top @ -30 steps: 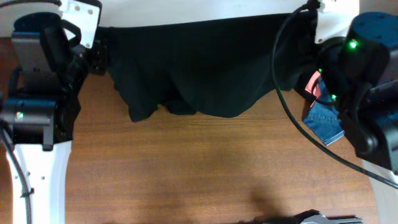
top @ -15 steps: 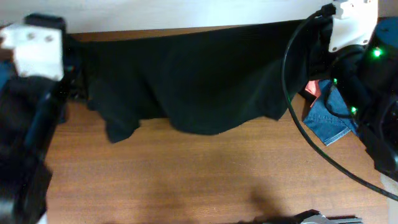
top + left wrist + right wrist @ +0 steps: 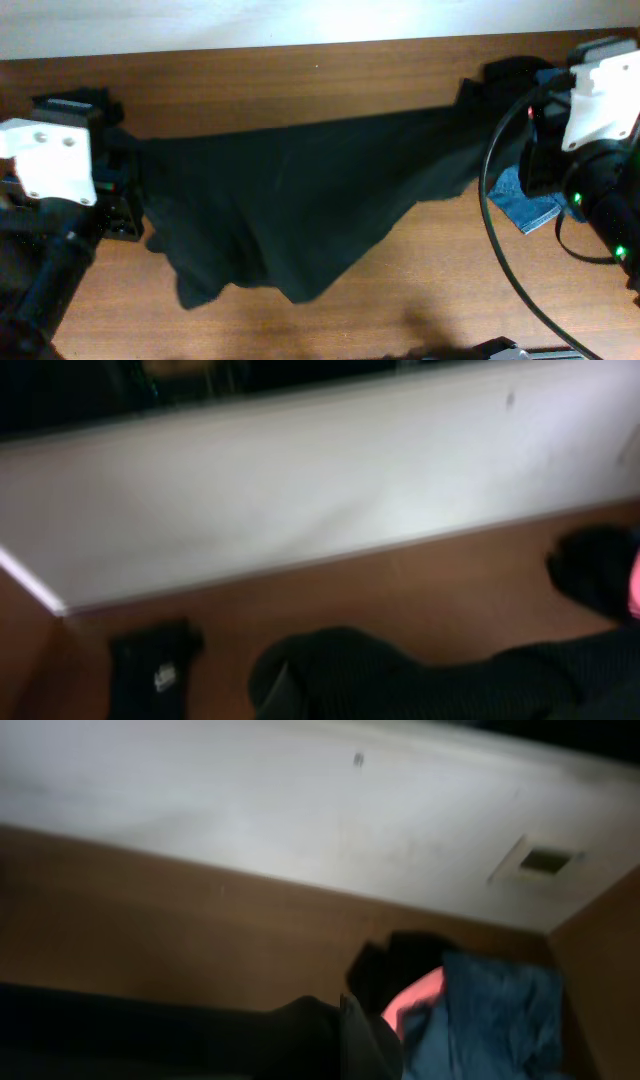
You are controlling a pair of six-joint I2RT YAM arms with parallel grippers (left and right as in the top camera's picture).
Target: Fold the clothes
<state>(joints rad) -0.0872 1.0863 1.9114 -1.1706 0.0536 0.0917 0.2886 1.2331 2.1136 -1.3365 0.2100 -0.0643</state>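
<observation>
The large black shirt (image 3: 300, 215) is stretched across the table between both arms, its lower edge sagging toward the front left. My left gripper (image 3: 140, 190) is shut on the shirt's left end, and black cloth (image 3: 420, 680) bunches over the jaws in the left wrist view. At the shirt's right end my right gripper (image 3: 503, 138) is shut too, with cloth (image 3: 200, 1040) wrapped round one finger (image 3: 352, 1040). A blue denim piece (image 3: 530, 208) lies just beyond the right gripper, with a coral-pink piece (image 3: 415, 1000) and a black piece (image 3: 400, 965) beside it.
A small black piece with a white mark (image 3: 150, 670) lies on the wood near the left gripper. A white wall (image 3: 300, 20) runs along the table's far edge. The right arm's cable (image 3: 495, 260) loops over the table at the right. Bare wood (image 3: 400, 300) shows in front.
Both arms have drawn the shirt from the far edge toward the table's middle. The shirt now hangs lower on the left. Both grips have held.
</observation>
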